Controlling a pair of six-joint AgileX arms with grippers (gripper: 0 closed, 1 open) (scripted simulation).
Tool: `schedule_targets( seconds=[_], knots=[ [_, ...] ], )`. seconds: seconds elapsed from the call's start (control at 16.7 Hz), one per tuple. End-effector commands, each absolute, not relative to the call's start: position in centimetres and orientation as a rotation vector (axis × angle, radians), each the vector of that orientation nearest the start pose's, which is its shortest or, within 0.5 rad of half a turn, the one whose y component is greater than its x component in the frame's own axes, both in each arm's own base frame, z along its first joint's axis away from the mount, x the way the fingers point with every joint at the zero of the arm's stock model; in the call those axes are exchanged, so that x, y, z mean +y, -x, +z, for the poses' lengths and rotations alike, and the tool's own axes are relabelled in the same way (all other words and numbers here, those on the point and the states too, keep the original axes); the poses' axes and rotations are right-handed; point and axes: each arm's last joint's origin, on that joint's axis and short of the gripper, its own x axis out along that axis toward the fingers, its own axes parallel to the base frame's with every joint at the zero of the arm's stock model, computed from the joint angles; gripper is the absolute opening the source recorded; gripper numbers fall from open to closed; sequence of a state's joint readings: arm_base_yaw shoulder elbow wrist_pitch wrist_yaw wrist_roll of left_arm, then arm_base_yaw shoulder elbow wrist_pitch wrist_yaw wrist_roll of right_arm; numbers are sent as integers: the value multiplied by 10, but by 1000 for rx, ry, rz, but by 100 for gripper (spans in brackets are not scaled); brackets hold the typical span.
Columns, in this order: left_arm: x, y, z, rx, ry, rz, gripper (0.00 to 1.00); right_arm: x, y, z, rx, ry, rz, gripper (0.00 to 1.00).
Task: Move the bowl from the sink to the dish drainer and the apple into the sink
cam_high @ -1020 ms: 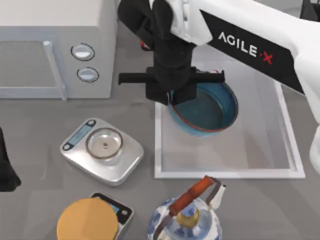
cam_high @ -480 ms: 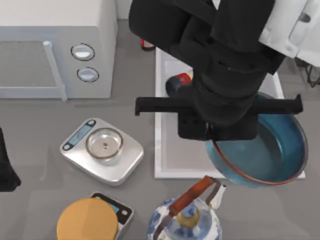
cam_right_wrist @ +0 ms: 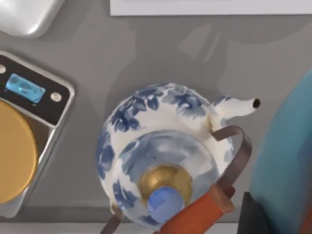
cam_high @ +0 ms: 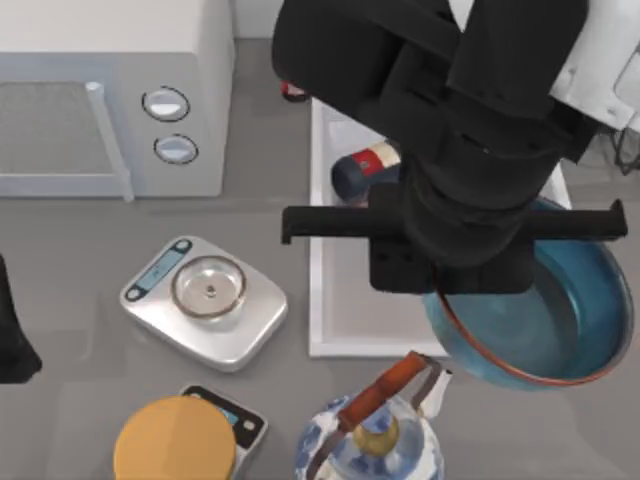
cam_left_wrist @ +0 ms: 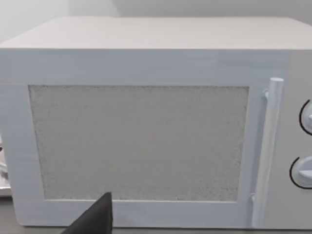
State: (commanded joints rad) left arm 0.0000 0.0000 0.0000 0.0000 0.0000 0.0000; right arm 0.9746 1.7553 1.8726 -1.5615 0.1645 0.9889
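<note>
My right gripper (cam_high: 438, 292) is shut on the near-left rim of the blue bowl (cam_high: 545, 325). The bowl hangs lifted and tilted over the near right corner of the white sink (cam_high: 318, 300). In the right wrist view the bowl (cam_right_wrist: 287, 161) sits beside a dark finger (cam_right_wrist: 254, 217). Thin black wires of the dish drainer (cam_high: 627, 150) show at the right edge. A sliver of red (cam_high: 293, 92) peeks from under the arm at the sink's far left corner; I cannot tell if it is the apple. My left arm (cam_high: 10, 335) is parked at the left edge.
A dark bottle with a red cap (cam_high: 362, 167) lies in the sink. A white microwave (cam_high: 110, 90) stands at the far left. On the near table are a steel-pan scale (cam_high: 205, 297), a scale with an orange disc (cam_high: 175, 442) and a blue-patterned teapot (cam_high: 375, 432), directly under the right wrist.
The right gripper has lifted the bowl out of the sink and carried it right and nearer, rising toward the camera. The bottle in the sink is now uncovered.
</note>
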Motion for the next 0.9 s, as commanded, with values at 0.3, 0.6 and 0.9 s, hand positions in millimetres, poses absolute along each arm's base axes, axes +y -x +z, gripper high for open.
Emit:
schedule_targets(
  seconds=[0.3, 0.6, 0.9],
  knots=[
    [-1, -106, 160, 0, 0, 0, 100, 230, -215, 363, 1286, -210, 132, 0],
    [-1, -106, 160, 0, 0, 0, 100, 150, -268, 385, 929, -414, 316, 0],
    [-1, -106, 160, 0, 0, 0, 100, 40, -297, 406, 450, -360, 298, 0]
  ],
)
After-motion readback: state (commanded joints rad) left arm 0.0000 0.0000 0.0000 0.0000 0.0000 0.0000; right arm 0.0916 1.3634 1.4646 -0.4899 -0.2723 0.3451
